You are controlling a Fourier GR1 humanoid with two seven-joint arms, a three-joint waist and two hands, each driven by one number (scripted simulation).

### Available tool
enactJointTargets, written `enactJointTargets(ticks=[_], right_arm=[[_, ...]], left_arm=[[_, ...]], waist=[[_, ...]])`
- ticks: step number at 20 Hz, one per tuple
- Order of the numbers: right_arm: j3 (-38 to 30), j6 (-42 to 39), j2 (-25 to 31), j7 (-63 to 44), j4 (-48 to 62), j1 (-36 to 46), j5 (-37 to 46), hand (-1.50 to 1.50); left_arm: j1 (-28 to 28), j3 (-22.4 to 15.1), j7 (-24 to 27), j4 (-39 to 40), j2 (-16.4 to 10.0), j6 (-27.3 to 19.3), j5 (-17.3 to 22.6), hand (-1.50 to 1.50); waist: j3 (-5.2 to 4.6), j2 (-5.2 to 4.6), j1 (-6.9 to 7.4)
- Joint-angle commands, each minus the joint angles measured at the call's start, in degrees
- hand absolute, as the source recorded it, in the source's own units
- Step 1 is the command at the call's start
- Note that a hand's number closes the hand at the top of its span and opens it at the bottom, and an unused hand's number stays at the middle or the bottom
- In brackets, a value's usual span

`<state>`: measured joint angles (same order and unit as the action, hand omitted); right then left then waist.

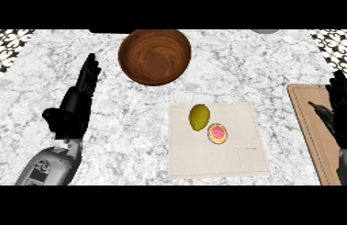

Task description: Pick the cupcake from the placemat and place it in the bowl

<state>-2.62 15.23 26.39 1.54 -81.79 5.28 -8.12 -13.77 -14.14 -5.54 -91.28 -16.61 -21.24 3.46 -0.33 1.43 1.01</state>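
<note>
The cupcake (217,133), pink-topped with a brown rim, sits on the beige placemat (217,160) near the middle of the counter. A wooden bowl (155,56) stands at the back, above and left of the placemat. My left hand (75,107) rests open at the left, fingers pointing up, well clear of the cupcake. At the right edge my right hand (333,114) shows only in part, fingers straight, over the wooden board and apart from the placemat.
A yellow-green lemon (198,116) lies on the placemat, touching the cupcake's upper left. A wooden cutting board (311,137) runs along the right edge. A grey object (266,30) peeks in at the back right.
</note>
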Motion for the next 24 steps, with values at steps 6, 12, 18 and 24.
enactJointTargets(ticks=[6,12,18,24], right_arm=[[26.09,12.04,-19.03,-15.44,-5.21,0.92,16.33,1.50],[22.98,40.57,-25.80,-4.60,-9.40,-6.27,29.68,-1.50],[36.04,53.93,-26.25,-9.61,-12.34,-9.70,48.19,-1.50],[30.55,44.21,-26.35,-27.35,-17.00,-15.87,64.13,-1.50]], left_arm=[[1.79,0.85,1.73,3.22,1.01,4.95,3.99,0.00],[5.82,-1.07,1.56,1.63,2.56,4.50,4.13,0.00],[7.74,-0.13,2.07,1.04,2.27,5.82,4.92,0.00],[7.88,2.67,2.56,1.82,-0.30,8.04,6.35,0.00]], waist=[[-0.04,-1.70,0.83],[0.29,-0.58,-1.72],[0.14,-1.02,-1.23],[-0.13,-0.99,-2.11]])
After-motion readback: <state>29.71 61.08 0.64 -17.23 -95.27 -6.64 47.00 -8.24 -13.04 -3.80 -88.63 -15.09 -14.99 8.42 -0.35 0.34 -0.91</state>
